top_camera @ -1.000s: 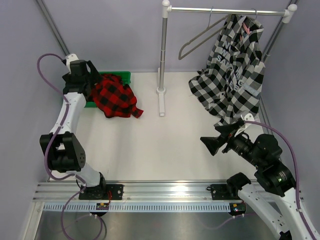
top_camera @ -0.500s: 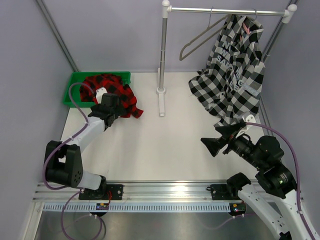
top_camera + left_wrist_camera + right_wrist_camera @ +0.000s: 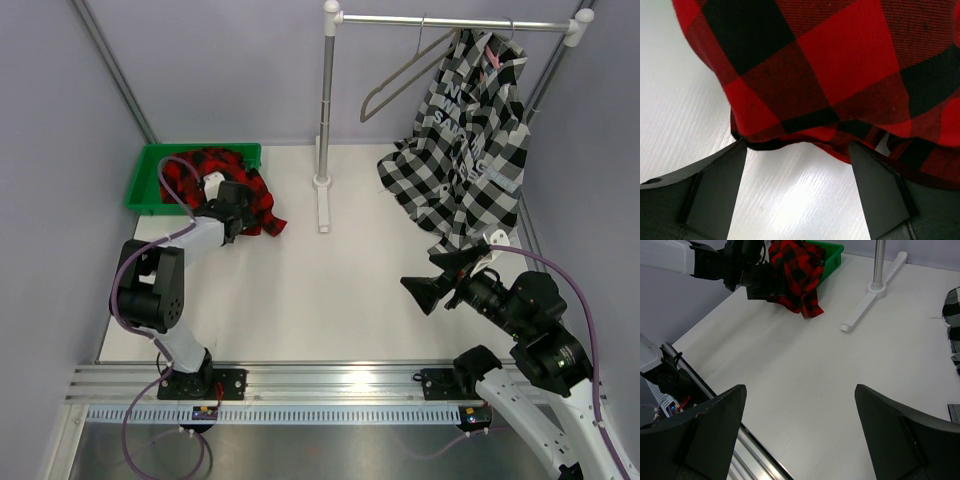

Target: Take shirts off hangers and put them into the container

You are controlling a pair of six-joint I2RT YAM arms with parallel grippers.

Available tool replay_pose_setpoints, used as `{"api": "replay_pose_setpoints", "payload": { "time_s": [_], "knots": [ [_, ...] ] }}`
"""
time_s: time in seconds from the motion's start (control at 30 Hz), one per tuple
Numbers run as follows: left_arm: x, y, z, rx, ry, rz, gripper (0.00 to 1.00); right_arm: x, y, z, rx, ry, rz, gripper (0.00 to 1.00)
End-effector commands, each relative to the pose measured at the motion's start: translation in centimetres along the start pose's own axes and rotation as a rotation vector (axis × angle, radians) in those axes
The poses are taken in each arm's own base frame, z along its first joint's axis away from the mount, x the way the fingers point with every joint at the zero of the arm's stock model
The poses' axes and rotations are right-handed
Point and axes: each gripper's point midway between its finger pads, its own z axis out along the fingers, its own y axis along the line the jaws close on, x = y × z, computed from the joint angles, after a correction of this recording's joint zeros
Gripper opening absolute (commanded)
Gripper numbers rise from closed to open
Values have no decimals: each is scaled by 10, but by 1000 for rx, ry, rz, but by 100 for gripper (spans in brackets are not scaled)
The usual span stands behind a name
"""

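1 red shirt point(image 3: 258, 200), 1 b/w shirt point(image 3: 460, 150), 1 tray point(image 3: 150, 165), 1 bare hanger point(image 3: 363, 108).

My left arm point(image 3: 148, 290) is folded tight, the elbow standing high behind the fingers and the forearm stretched forward and low. The left fingers point(image 3: 715, 192) stand well apart, tips angled downward, nothing pinched between them. My right arm point(image 3: 540, 330) is bent with its wrist raised and turned inward, toward my left side. The right fingers point(image 3: 715, 425) are spread wide and empty, hanging high.
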Motion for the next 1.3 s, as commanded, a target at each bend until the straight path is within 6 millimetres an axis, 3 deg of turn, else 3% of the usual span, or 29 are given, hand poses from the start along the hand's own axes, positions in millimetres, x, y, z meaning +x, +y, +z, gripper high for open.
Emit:
{"api": "replay_pose_setpoints", "payload": {
  "time_s": [0.0,0.2,0.43,0.67,0.77,0.8,0.87,0.9,1.0,1.1,1.27],
  "knots": [
    [-37,-8,9,-12,-110,-50,84,-5,4,-1,-20,-25,-7,99],
    [-41,-8,25,-28,-100,-38,76,-5,4,0,-19,-20,-9,99],
    [-43,-12,37,-21,-85,-42,59,-4,3,1,-18,-15,-7,100],
    [-47,-14,43,-16,-78,-39,36,-3,2,2,-12,-10,-5,99],
    [-52,-14,41,-18,-82,-37,23,-3,1,3,-8,-9,-5,100],
    [-54,-14,40,-17,-84,-35,13,-3,1,3,-10,-9,-6,100],
    [-61,-13,32,-14,-99,-45,1,-3,1,3,-9,-6,-5,99],
    [-64,-14,28,-7,-105,-45,0,-3,1,4,-9,-5,-3,99],
    [-83,-15,13,8,-141,-51,0,-3,1,4,-11,-6,-5,99],
    [-113,-14,-3,12,-203,-54,0,-2,1,5,-9,1,-2,99],
    [-181,-9,-19,11,-310,-87,0,-2,1,5,-9,0,-4,100]
  ]
}}
